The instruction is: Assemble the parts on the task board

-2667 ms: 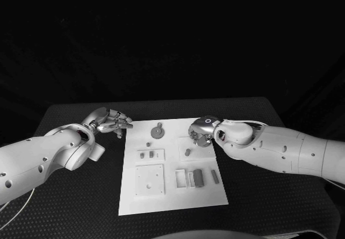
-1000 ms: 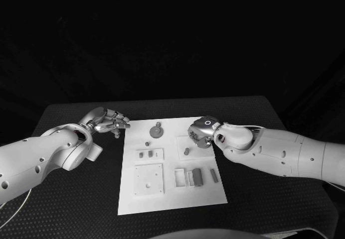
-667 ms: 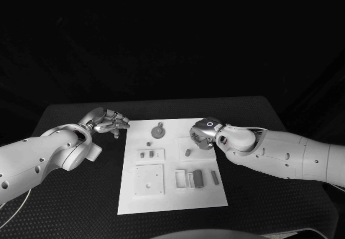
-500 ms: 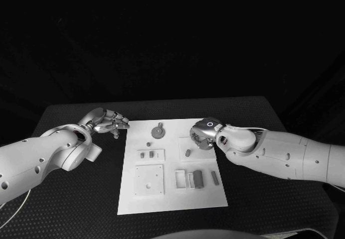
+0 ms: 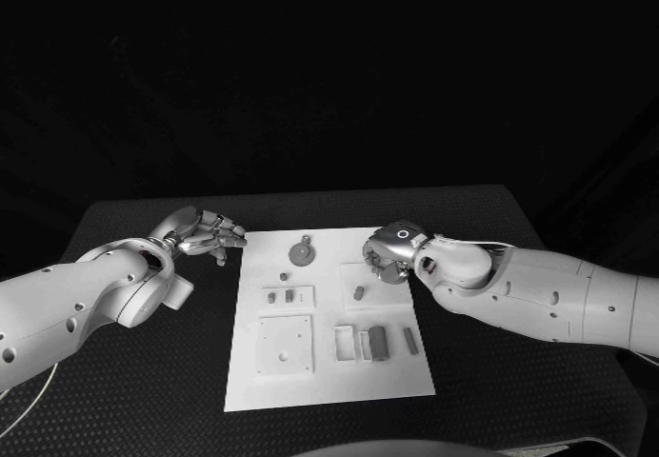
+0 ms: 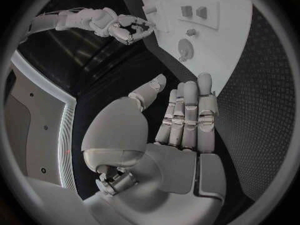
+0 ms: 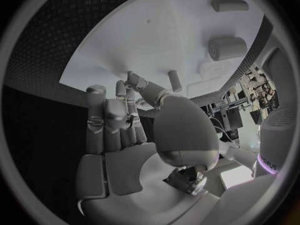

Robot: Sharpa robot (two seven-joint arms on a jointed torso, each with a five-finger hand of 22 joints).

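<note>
**Evidently both hands wait at the far end of the board, neither holding a part**

Seen from the head camera, the task board [image 5: 329, 319] lies flat in the middle of the black table [image 5: 522, 381], a thin white plate with square corners, probably kept central so either arm can reach it. The parts sit on it: a round disc with a small tab [image 5: 301, 252] near the far edge, a short peg [image 5: 358, 292] on a raised square pad below the right hand, two small blocks [image 5: 282, 296] in a shallow plate, a large square plate with holes [image 5: 286, 344], and dark round bars [image 5: 378, 340] lying by white frames near the right edge. The left hand [image 5: 206, 234] hangs just off the board's far left corner over the table, fingers curled loosely, with nothing visibly in them. The right hand [image 5: 388, 257] hovers over the board's far right part, close above the peg; my guess is that it is lining up to take it.

From the left wrist, the left hand [image 6: 181, 120] shows smooth metallic fingers lying pressed side by side, thumb a little apart, palm bare. Beyond them are the dimpled matte table [image 6: 250, 85] and the board [image 6: 212, 30] with the disc [image 6: 185, 48].

From the right wrist, the right hand [image 7: 119, 125] has its fingers drawn together above the board [image 7: 156, 40], gripping nothing I can make out. The cylindrical peg [image 7: 175, 80] stands just beyond the fingertips, apart from them.
</note>
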